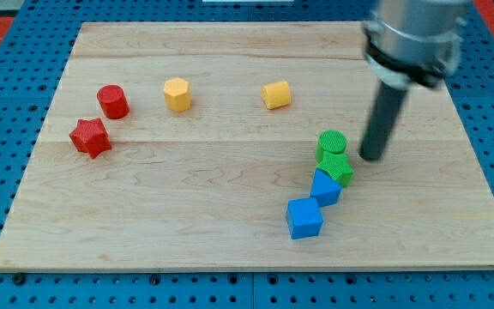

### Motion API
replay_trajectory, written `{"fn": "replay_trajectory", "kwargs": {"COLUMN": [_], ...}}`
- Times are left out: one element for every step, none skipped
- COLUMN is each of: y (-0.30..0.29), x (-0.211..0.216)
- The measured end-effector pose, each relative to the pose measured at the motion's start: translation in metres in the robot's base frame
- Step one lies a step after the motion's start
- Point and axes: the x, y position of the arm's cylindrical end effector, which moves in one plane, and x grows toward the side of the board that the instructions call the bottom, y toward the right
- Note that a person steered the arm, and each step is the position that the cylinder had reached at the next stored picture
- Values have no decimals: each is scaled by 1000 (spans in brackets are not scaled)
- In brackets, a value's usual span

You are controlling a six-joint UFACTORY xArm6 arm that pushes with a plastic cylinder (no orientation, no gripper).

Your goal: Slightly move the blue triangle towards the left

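Currently my tip holds nothing, resting toward the board's right edge, just right of the green blocks. Below them the blue triangle touches the blue cube. Leftward push apparently not yet made.

At the frame's upper right, the arm shows as a blurred, silvery-grey metal cylinder with a dark band at its base. Below it runs a straight, matte black rod ending in my tip.
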Motion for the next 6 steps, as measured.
{"fn": "replay_trajectory", "kwargs": {"y": [-2, -55, -45, -17, -32, -55], "x": [-6, -26, -44, -35, 4, 44]}}
